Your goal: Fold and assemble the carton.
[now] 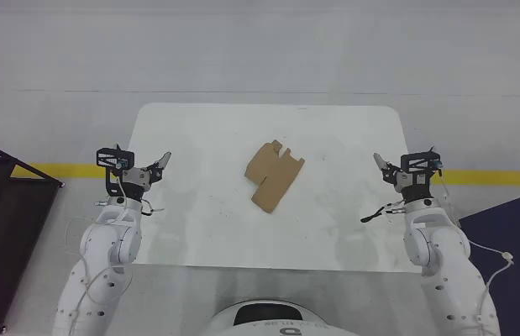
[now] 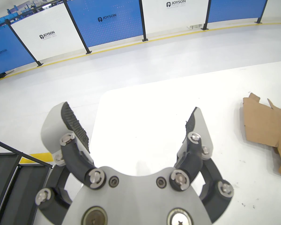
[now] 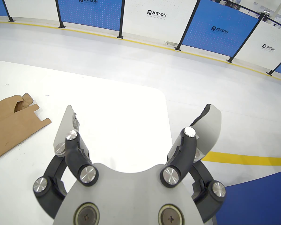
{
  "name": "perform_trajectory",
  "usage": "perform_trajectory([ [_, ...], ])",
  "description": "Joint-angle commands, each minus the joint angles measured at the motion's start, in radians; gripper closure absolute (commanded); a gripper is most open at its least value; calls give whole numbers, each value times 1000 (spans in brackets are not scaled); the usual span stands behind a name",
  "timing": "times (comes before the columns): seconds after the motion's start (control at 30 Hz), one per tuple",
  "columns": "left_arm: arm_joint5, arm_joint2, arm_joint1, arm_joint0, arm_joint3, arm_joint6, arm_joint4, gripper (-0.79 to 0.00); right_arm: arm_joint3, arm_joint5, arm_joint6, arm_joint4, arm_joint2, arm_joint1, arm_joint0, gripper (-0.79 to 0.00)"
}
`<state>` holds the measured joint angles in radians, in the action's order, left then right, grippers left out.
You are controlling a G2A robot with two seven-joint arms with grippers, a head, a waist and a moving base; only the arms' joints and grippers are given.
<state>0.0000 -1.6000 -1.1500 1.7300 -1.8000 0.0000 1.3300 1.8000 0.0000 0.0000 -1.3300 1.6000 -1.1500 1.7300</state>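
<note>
Top view: a flattened brown cardboard carton (image 1: 275,175) lies mid-table on your white, round-cornered table (image 1: 201,134). Its long axis runs near to far, and the notched flap end leans far-right. The left gripper (image 1: 161,165) and right gripper (image 1: 382,166) sit at opposite table edges, well apart from it.

Left wrist view: the fingers are spread wide, with ribbed black pads (image 2: 75,122) showing.

Right wrist view: the fingers are likewise apart, and the carton's (image 3: 11,122) flap end gapes slightly.

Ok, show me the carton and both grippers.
carton (image 1: 274,174), top view, flat panel's middle.
left gripper (image 2: 129,106), left wrist view, between its fingers.
right gripper (image 3: 139,106), right wrist view, between its fingers.
</note>
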Motion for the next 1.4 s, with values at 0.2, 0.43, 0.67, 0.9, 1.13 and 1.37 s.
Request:
perform_trajectory([
  [0.2, 0, 0, 0, 0, 0, 0, 0, -785, 0, 0, 0, 0, 0, 0, 0, -785],
  [0.43, 0, 0, 0, 0, 0, 0, 0, -784, 0, 0, 0, 0, 0, 0, 0, -784],
  [0.67, 0, 0, 0, 0, 0, 0, 0, -784, 0, 0, 0, 0, 0, 0, 0, -785],
  [0.9, 0, 0, 0, 0, 0, 0, 0, -784, 0, 0, 0, 0, 0, 0, 0, -784],
  [1.13, -64, 35, -3, -94, -33, -35, -5, -785, 0, 0, 0, 0, 0, 0, 0, -785],
  [1.37, -284, 139, -4, -221, -19, -209, -74, -785, 0, 0, 0, 0, 0, 0, 0, -785],
])
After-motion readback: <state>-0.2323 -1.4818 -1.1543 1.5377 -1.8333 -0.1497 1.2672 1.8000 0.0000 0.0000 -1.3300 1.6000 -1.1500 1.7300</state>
